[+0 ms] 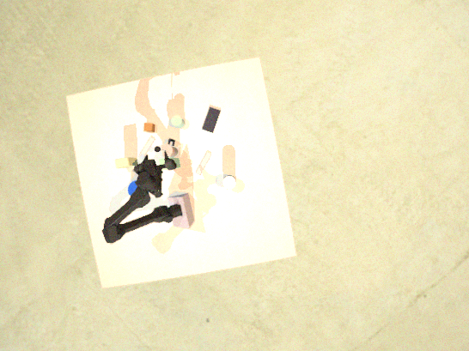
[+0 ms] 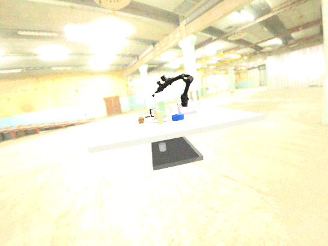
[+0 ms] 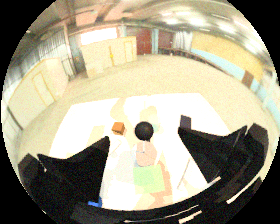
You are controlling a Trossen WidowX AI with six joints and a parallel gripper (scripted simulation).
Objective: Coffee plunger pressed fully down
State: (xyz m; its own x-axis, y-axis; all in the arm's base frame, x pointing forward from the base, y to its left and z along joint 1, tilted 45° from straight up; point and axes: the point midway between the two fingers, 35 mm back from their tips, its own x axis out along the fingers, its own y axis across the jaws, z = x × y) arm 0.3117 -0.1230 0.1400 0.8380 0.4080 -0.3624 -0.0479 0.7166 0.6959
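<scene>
The coffee press (image 3: 146, 155) (image 1: 172, 149) stands upright on the white table, with a pinkish body and a black side handle (image 1: 171, 142) (image 2: 151, 112). Its round black plunger knob (image 1: 157, 149) (image 2: 153, 95) (image 3: 144, 131) stands high above the body on a thin pale rod. My gripper (image 1: 156, 154) (image 2: 154, 93) (image 3: 144, 135) is open and empty. It slants down toward the knob, its fingertips close to it. In the wrist view the knob shows centred between the spread fingers; whether they touch it cannot be told.
A green block (image 1: 174, 162) (image 2: 161, 106) (image 3: 148, 179) stands beside the press. A yellow block (image 1: 124, 162) (image 2: 160, 118), blue disc (image 1: 132, 188) (image 2: 177, 117) and orange cube (image 1: 149, 127) (image 2: 141, 120) (image 3: 118, 128) are nearby. Farther off are a pale green cylinder (image 1: 176, 121) and dark slab (image 1: 211, 119) (image 3: 185, 122).
</scene>
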